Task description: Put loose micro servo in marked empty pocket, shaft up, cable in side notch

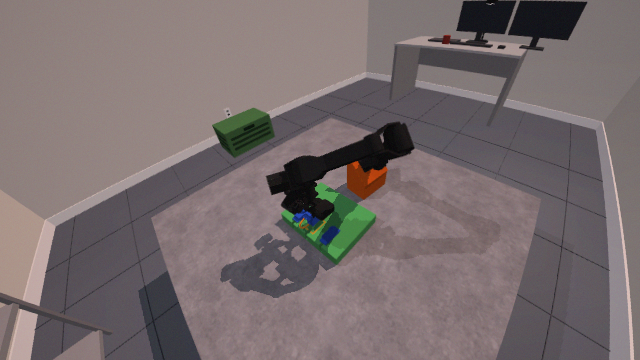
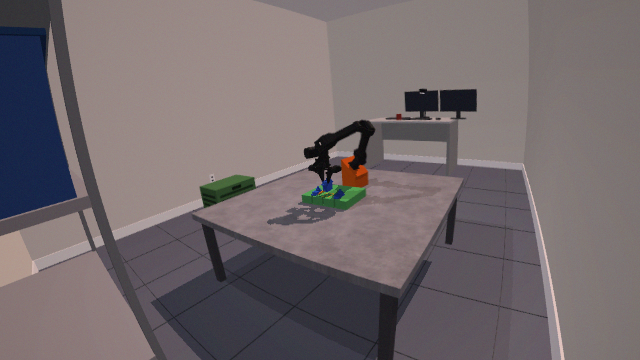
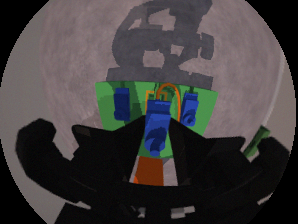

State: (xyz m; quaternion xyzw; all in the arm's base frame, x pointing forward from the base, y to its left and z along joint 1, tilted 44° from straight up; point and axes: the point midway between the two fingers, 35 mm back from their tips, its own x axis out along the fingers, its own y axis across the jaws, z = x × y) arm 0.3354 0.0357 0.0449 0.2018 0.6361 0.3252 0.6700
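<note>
The loose blue micro servo (image 2: 327, 186) (image 3: 158, 122) is held between the fingers of my gripper (image 3: 157, 119), which is shut on it. It hangs just above the green deck (image 1: 361, 219) (image 2: 356, 193) (image 3: 106, 107), with its round output-shaft end toward the wrist camera. Its orange cable (image 3: 178, 98) arches beyond the body and bends down to the right in the wrist view. The orange-outlined pocket (image 3: 147, 94) lies beyond and below the servo, mostly hidden by it. The ears' contact with the deck cannot be seen.
One blue servo (image 1: 329, 235) (image 2: 339, 194) (image 3: 122, 104) sits in the deck on one side of the pocket, another blue servo (image 2: 316, 191) (image 3: 190, 109) on the other. An orange block (image 1: 364, 183) (image 2: 352, 173) (image 3: 150, 171) stands behind the deck, by the arm's base.
</note>
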